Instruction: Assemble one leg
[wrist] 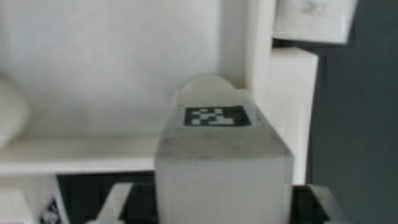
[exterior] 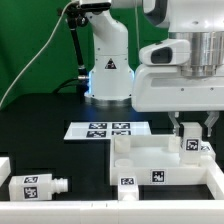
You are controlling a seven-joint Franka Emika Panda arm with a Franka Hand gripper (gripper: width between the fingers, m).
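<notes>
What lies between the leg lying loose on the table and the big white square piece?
Nothing: the exterior view shows only bare black table between the loose leg and the square piece. The end effector holds another leg.

My gripper (exterior: 190, 128) stands low over the near right corner of the large flat white piece (exterior: 165, 160) at the exterior view's right, closed round a leg (exterior: 190, 143), and the piece's raised corner sockets hem it in from below. Toward the exterior view's left the black table (exterior: 40, 135) lies open, barred only by the marker board (exterior: 104, 130) and, nearer, a loose leg (exterior: 38, 186) lying on its side.
</notes>
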